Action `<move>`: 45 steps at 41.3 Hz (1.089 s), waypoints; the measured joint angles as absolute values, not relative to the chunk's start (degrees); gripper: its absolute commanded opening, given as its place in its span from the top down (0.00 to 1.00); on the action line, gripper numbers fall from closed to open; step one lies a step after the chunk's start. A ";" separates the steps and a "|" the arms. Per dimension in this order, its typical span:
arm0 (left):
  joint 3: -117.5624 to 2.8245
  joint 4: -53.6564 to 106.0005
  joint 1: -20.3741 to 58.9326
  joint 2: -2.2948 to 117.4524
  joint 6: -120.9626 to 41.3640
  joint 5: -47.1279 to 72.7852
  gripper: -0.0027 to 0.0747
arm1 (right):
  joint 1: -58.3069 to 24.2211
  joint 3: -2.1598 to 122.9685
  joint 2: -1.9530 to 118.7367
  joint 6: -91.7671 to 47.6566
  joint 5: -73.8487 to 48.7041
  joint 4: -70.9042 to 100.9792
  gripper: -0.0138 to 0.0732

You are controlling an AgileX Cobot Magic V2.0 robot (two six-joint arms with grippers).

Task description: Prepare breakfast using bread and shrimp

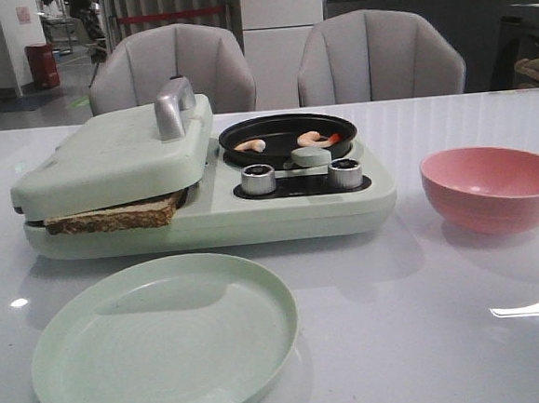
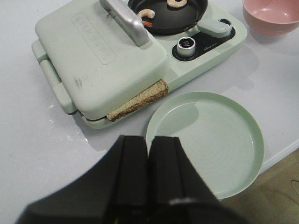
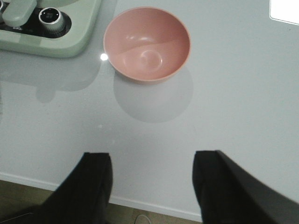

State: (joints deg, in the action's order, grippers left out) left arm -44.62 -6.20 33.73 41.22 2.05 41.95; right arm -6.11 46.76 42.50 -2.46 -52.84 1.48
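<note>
Pale green plate (image 1: 164, 345) lay nearest on the table (image 1: 467, 335), in front of the breakfast maker (image 1: 202, 174).
Bread (image 1: 112, 217) sat under the closed sandwich lid (image 1: 107, 158), its crust showing at the edge, and the shrimp (image 1: 250, 146) lay in the small black pan (image 1: 288, 135). Cooking seemed to be the step in hand; next, I think, the lid handle (image 1: 173, 106) must be lifted. Left claw (image 2: 148, 154) hovered above the plate rim with fingers pressed together; right claw (image 3: 152, 182) was spread near the pink bowl (image 3: 147, 44), holding nothing.
</note>
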 measured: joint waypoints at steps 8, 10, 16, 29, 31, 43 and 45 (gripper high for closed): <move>-44.62 -6.20 33.73 41.22 2.05 41.87 0.84 | -6.11 45.42 34.60 -2.38 -54.02 1.48 0.27; -44.62 -6.20 33.73 41.22 2.05 41.87 0.84 | -6.11 45.32 33.86 -2.38 -54.14 1.48 0.28; -44.58 -6.20 33.73 41.22 2.05 41.87 0.84 | -6.11 45.32 33.32 -2.34 -54.38 1.48 0.42; -44.58 -6.20 33.73 41.22 2.05 41.87 0.84 | -6.11 45.32 33.32 -2.34 -54.48 1.48 0.80; -44.58 -6.20 33.73 41.22 2.05 41.87 0.84 | -6.11 45.32 33.32 -2.24 -54.48 1.48 0.84; -44.58 -6.20 33.73 41.22 2.05 41.87 0.84 | -6.11 45.32 33.32 -2.25 -54.30 1.48 0.89; -44.58 -6.20 33.73 41.22 2.05 41.87 0.84 | -6.11 45.32 33.32 -2.25 -54.67 1.48 0.89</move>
